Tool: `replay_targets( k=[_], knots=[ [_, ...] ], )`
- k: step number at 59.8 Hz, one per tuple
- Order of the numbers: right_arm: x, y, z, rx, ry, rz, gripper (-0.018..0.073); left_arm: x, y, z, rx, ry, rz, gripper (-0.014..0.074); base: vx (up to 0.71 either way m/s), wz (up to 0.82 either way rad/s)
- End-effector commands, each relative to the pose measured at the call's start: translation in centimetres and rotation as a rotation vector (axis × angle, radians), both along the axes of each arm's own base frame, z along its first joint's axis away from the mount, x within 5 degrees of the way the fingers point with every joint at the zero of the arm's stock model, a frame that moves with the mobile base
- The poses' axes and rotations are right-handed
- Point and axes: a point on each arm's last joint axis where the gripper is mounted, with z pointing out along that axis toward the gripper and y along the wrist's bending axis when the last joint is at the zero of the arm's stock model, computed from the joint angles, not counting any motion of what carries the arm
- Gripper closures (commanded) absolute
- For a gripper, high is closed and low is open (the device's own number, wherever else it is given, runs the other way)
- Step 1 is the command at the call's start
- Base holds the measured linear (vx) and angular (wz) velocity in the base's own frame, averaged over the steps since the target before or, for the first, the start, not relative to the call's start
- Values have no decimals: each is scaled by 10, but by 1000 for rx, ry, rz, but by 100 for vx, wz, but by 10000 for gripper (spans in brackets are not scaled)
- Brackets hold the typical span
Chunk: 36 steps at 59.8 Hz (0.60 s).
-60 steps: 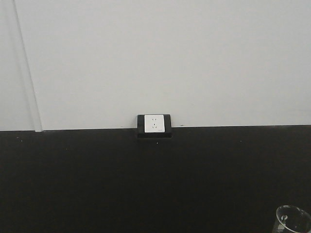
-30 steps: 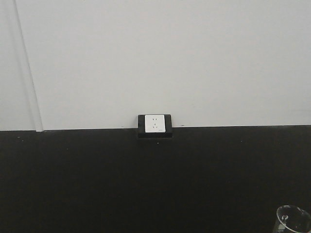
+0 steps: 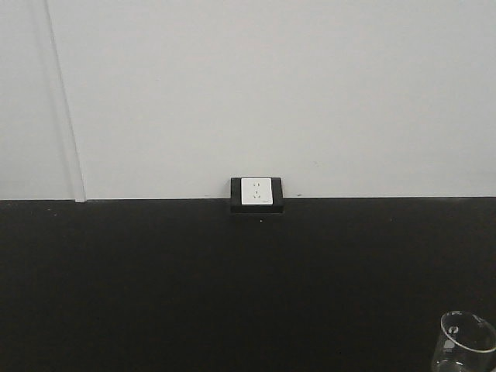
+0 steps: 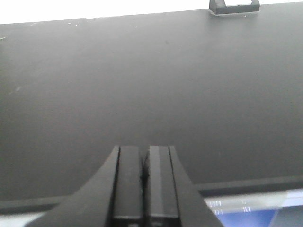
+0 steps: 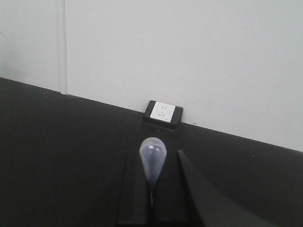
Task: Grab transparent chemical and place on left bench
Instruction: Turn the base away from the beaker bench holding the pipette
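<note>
The transparent chemical [image 3: 466, 341] shows as a clear glass beaker in the bottom right corner of the front view, cut off by the frame edge. In the right wrist view its pale translucent glass [image 5: 152, 147] sticks up between the black fingers of my right gripper [image 5: 152, 154], which is shut on it; the rest of the glass is hidden there. My left gripper [image 4: 144, 150] is shut with nothing in it, low over a black benchtop [image 4: 142, 85]. The left bench is out of view.
Ahead lies a matte black benchtop [image 3: 194, 287] against a white wall, with a white wall socket [image 3: 257, 192] in a black housing at its back edge. A vertical wall seam [image 3: 66, 101] runs at the left. A pale floor strip [image 4: 246, 203] shows beyond the bench's near edge.
The front view has shifted: socket and wall seam now sit further right and slightly higher. The beaker's rim stands higher in the frame than before.
</note>
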Motion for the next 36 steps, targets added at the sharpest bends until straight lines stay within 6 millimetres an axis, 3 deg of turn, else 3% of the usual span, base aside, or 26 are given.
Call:
replay_targets(
  k=[1,36],
  knots=[
    [0,-2,11,30,-52,-32,564,-1,0,3,-14,-81,-1,600,-17,8],
    [0,-1,11,36,-48,-14,564,-1,0,3,-14,-81,-1,600,-24,2]
  ],
)
